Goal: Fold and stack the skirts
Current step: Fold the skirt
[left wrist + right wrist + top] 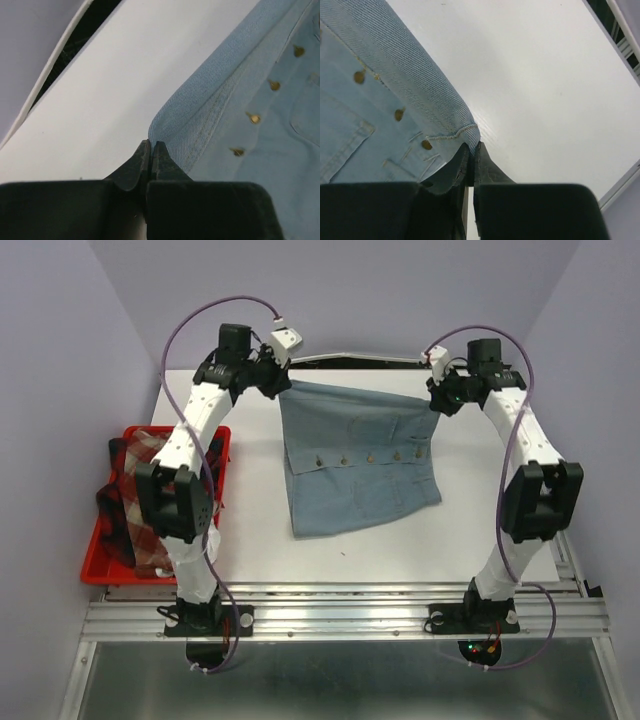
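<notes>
Left pincer (151,145) and right pincer (471,146) each clamp a far corner of one light blue denim skirt (355,465); two plaid skirts (120,518) fill one red plastic tray (95,568).

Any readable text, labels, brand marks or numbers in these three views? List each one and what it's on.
No readable text in any view.
Denim skirt: no tag or print shows. Its brass buttons are too small to show any stamping.
Plaid cloth in the red tray: pattern only, no label visible.
Left gripper and right gripper: plain black, no markings.
</notes>
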`<state>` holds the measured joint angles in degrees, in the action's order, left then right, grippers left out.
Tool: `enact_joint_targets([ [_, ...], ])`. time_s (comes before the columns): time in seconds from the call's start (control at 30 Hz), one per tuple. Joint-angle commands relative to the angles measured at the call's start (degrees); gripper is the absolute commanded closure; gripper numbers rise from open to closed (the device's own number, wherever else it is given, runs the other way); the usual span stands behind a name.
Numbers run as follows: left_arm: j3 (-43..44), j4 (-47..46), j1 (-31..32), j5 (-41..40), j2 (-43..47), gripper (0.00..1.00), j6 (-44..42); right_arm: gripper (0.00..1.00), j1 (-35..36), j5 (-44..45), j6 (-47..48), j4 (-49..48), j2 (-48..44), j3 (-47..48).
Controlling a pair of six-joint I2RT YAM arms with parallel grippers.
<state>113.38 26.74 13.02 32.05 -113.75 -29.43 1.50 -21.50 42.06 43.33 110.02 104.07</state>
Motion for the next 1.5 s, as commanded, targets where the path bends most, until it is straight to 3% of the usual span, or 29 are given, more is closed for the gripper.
enact_joint_targets([
  [0.0,-15.40,-1.68,-0.80,1.96,13.51,1.00,-6.50,0.99,-1.32,0.76,7.05,-2.28,-9.98,-11.90],
  [0.13,-31.61,-4.41,0.78,2.40,23.38,1.00,-9.50,0.99,-0.19,0.49,10.93,-5.09,-19.38,-24.76],
  [0.17,-37.74,-4.94,1.48,1.96,24.97,1.00,-9.85,0.99,-0.18,1.10,12.24,-7.36,-22.88,-31.84],
  [0.37,-60.35,-14.24,13.77,-5.32,37.01,1.00,-8.11,0.99,4.30,6.36,15.06,-19.76,-32.66,-54.30],
  [0.4,-65.61,-15.91,15.36,-6.29,38.24,0.94,-7.32,0.99,4.30,6.73,15.15,-22.47,-33.54,-58.33],
  [0.5,-70.66,-20.23,20.11,-8.85,40.71,0.68,-5.38,0.88,5.01,6.82,15.85,-23.29,-36.18,-61.70],
  [0.57,-70.58,-19.11,20.91,-9.99,41.15,0.45,-4.06,0.68,5.53,7.08,16.12,-23.12,-38.20,-63.37],
  [0.6,-70.23,-18.40,20.91,-9.99,41.50,0.44,-3.97,0.62,5.53,7.26,15.95,-23.03,-38.82,-63.73],
  [0.63,-69.79,-17.52,20.91,-9.64,41.94,0.38,-3.97,0.41,5.53,7.43,15.68,-22.85,-39.52,-63.56],
  [0.67,-69.01,-16.03,21.00,-9.38,43.25,0.21,-4.32,0.39,5.53,7.52,14.55,-22.16,-40.66,-63.12],
  [0.83,-65.58,-11.63,21.09,-7.36,45.90,0.21,-4.67,0.40,5.53,4.97,11.21,-14.78,-42.25,-55.04],
  [0.97,-61.88,-9.25,21.52,-6.65,43.80,0.29,-2.31,0.45,5.53,3.74,7.07,-12.75,-42.69,-51.26],
  [1.23,-61.26,-13.29,25.30,-12.88,34.57,0.35,4.20,0.46,5.53,5.32,8.47,-11.25,-35.58,-43.87],
  [1.47,-61.53,-15.14,26.36,-13.24,33.51,0.36,7.02,0.48,5.53,6.03,8.83,-12.48,-34.00,-40.71],
])
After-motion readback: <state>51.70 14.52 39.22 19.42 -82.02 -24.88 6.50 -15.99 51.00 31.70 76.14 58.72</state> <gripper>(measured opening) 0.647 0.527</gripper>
